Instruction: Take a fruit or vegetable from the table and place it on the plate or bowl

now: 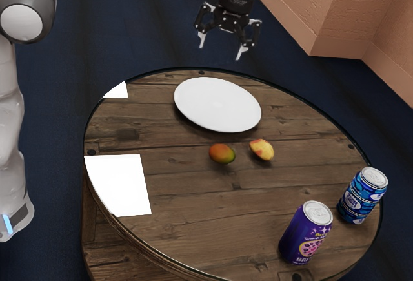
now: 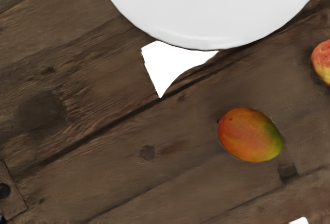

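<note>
Hovering above the plate's (image 1: 217,104) far rim, jaws released, nothing held; mango (image 1: 222,154) lies on the tabletop (image 1: 193,216) near the plate, beside a second fruit (image 1: 261,148); suggest centring over the mango, descending straight, closing across its narrow axis.

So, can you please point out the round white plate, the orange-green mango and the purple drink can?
Round white plate (image 1: 217,104): exterior view, bare middle of its surface.
Orange-green mango (image 1: 221,154): exterior view, middle of its skin.
Purple drink can (image 1: 303,236): exterior view, middle of its side wall.
</note>
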